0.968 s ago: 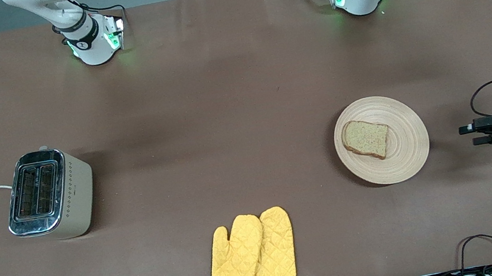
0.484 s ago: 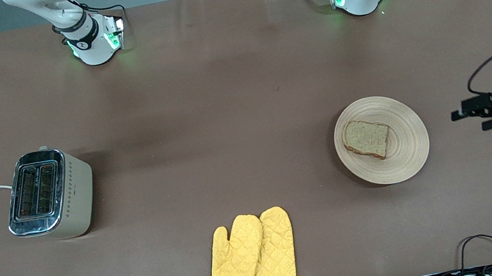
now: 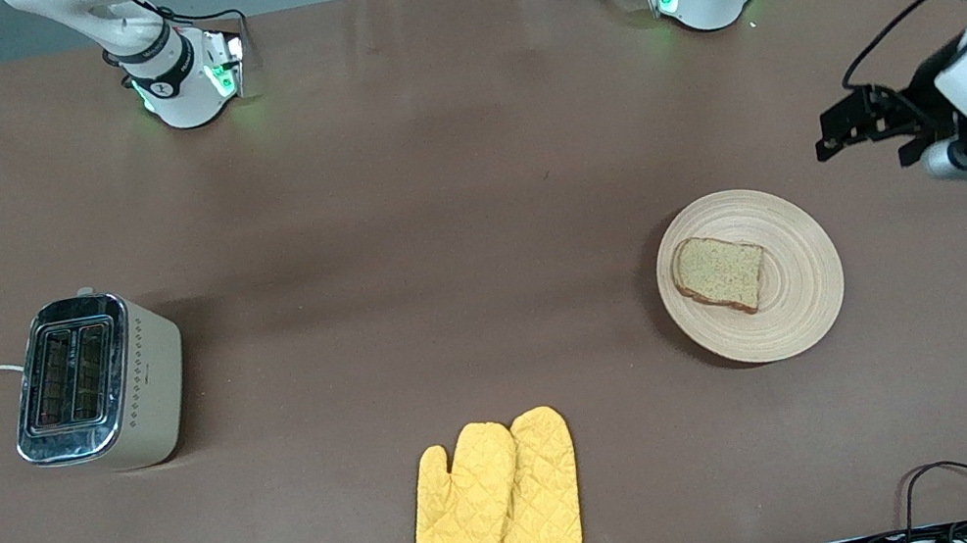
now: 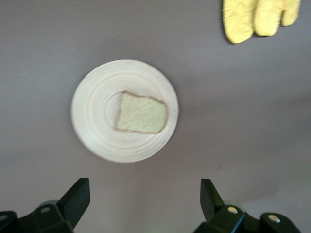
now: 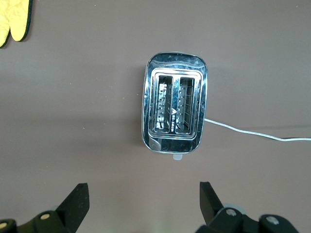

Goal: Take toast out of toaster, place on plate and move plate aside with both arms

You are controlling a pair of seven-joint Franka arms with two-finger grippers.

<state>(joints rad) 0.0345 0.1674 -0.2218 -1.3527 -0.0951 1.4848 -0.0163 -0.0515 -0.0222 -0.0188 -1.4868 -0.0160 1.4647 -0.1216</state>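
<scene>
**Toast is plated; the left claw is drawing away**

We are seeing the toast [image 3: 720, 274] lying flat on the plate [image 3: 806, 294], toward the left arm's end of the bench [image 3: 435, 220]. The toaster [image 3: 97, 382] is standing well apart at the right arm's end, both slots looking empty in the right wrist view. So we are judging the step in hand to be the left arm's withdrawal from the plate.

The left claw [image 3: 829, 134] is hanging wide and empty over bare bench high above the plate's level. The right claw [image 5: 141, 204] is also spread wide and empty, high over the toaster.

For any two-armed move of the plate, we are suggesting that the right arm cross over toward the plate, passing clear of the mitts [image 3: 495, 496], which are lying nearer the front camera. Each claw should be meeting the rim at facing edges, low and level. Lifting or sliding evenly matters, since a tilt could be sending the toast off. The toast is sitting off-centre, so we are favouring grips away from it.
</scene>
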